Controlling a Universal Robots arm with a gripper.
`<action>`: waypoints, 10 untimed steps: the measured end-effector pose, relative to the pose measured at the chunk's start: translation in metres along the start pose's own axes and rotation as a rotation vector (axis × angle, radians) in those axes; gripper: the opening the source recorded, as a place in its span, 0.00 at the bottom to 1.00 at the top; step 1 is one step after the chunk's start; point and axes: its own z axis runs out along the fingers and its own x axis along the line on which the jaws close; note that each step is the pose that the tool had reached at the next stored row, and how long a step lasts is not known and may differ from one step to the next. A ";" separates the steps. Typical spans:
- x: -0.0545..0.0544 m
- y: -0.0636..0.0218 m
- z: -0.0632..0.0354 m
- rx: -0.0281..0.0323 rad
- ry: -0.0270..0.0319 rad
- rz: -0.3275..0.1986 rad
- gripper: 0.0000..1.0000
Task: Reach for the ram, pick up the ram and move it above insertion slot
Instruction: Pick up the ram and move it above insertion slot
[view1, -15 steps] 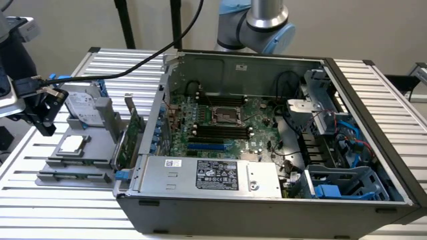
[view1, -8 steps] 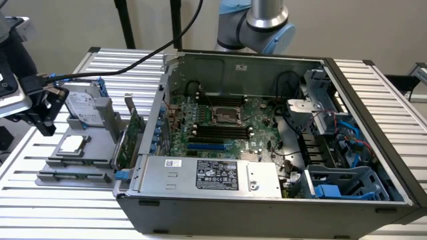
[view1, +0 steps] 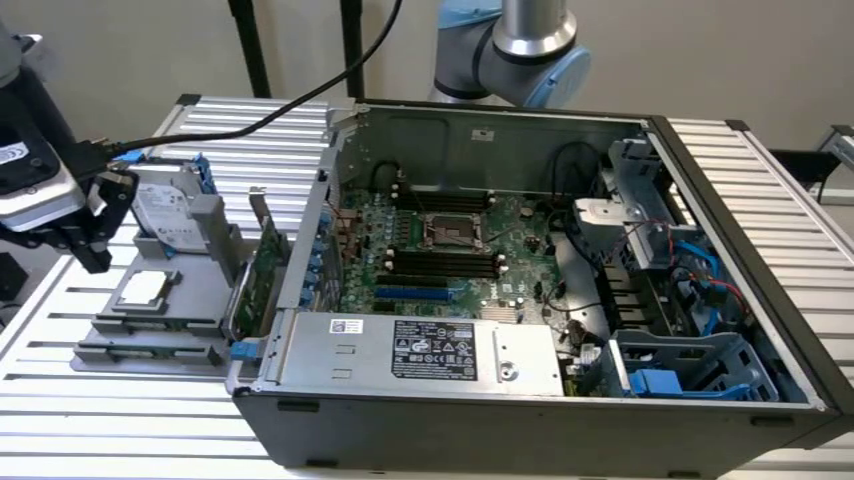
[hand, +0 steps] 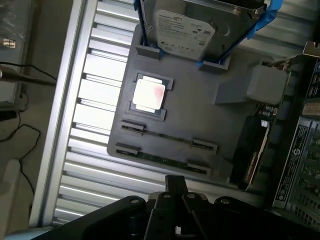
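**Gripper hovers by the parts tray, ram in its holders**

A slatted metal worktop (view1: 80, 410) carries an open computer case (view1: 534, 430). Inside the case, the motherboard (view1: 454, 250) lies flat, with a grey power supply (view1: 414, 350) at its 6 o'clock in the exterior view. The arm (view1: 527, 40) rises behind the case at 12 o'clock.

At 9 o'clock of the case, just beside its wall, sits a grey parts tray (view1: 187, 300) (hand: 200, 115). A hard drive in a blue frame (view1: 167, 215) (hand: 182, 30) stands at the tray's 12 o'clock. A green expansion card (view1: 267, 265) (hand: 252, 155) stands on edge at its 3 o'clock.

The gripper (view1: 87, 245) (hand: 175, 184) hangs at about 10 o'clock of the tray in the exterior view. It is clear of the parts and carries nothing. It is closed.

A processor chip (view1: 144, 288) (hand: 150, 93) lies at the tray's middle. The ram (view1: 150, 352) (hand: 161, 159) lies edge-up in clips along the tray's 6 o'clock edge. It is the part nearest the gripper in the wrist view. A second stick (view1: 158, 325) (hand: 167, 138) lies parallel to it, between it and the chip.
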 end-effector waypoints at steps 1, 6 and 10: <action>0.000 0.0000 0.0002 -0.0001 0.0000 -0.018 0.11; 0.000 -0.0001 0.0024 -0.0006 -0.0005 -0.110 0.11; 0.000 0.0000 0.0044 -0.0008 -0.0010 -0.181 0.11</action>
